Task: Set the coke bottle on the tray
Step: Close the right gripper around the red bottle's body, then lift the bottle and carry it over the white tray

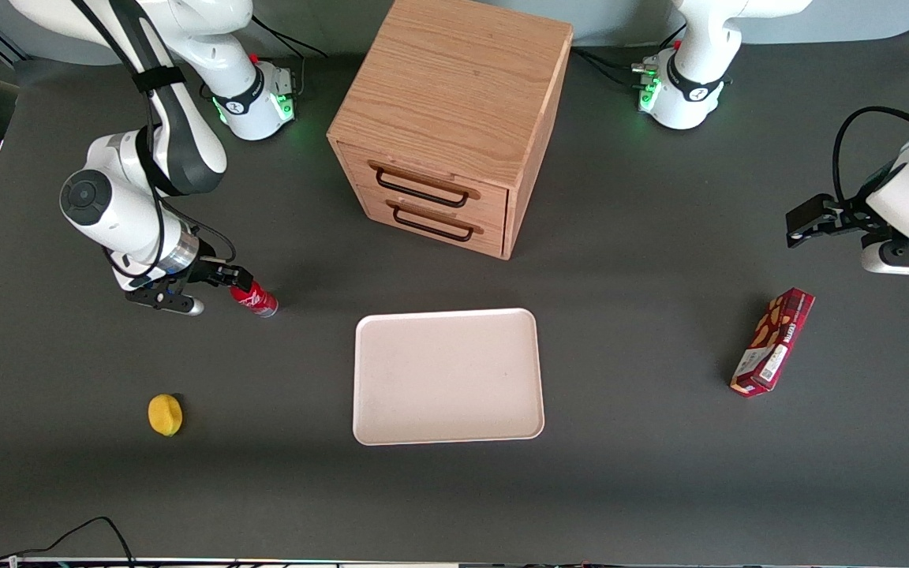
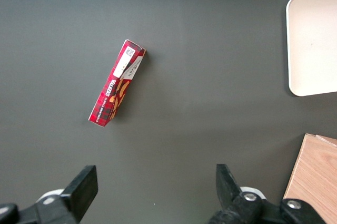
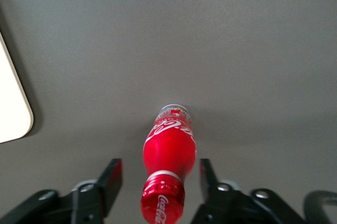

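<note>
Dark grey table [image 1: 660, 489]: we list the coke bottle [image 1: 255, 299] standing toward the working arm's end, well apart from the tray [image 1: 447, 430]. Gripper [image 3: 159, 181] hangs over it, fingers [image 3: 111, 176] spread wide either side of the cap, not touching.

A dark grey matte counter [image 1: 628, 489] is filling nearly the whole scene, and soft, even light is falling across it. A light oak two-drawer cabinet [image 1: 454, 118] with dark handles is standing on it, casting a faint shadow. Past the counter's edge, a pale wall or floor strip is showing, and a black cable [image 1: 84, 536] is curling along the counter's near edge.
</note>
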You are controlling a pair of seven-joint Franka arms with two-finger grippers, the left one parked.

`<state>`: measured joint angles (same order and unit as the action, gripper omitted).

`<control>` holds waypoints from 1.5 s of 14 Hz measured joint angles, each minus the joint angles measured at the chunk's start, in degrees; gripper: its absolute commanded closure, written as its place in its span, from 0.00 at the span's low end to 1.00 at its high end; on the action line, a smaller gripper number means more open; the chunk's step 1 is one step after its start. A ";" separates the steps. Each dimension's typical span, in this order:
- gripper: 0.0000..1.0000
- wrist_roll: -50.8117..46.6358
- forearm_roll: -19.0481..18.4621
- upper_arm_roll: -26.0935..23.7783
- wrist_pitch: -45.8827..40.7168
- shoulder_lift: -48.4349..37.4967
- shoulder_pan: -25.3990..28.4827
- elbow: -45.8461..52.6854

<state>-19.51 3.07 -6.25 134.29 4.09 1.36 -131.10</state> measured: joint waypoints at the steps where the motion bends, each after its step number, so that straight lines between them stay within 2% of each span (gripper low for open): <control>1: 1.00 0.00 -0.10 -0.01 0.02 0.00 0.00 0.00; 6: 1.00 0.00 -1.64 -0.11 -1.75 -0.37 0.08 0.99; 9: 1.00 0.21 -3.93 -0.08 -18.76 -2.07 0.08 11.83; 13: 1.00 0.45 -4.03 0.02 -39.37 -2.32 0.07 32.54; 15: 1.00 -1.11 -3.93 -0.31 -48.36 1.16 0.23 44.22; 17: 1.00 -6.26 -3.89 -2.66 -54.24 7.81 0.96 55.70; 21: 1.00 -22.44 -3.95 -9.19 -53.66 23.41 3.13 71.42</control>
<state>-41.95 -0.88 -15.44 80.63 27.50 4.49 -59.68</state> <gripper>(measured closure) 0.683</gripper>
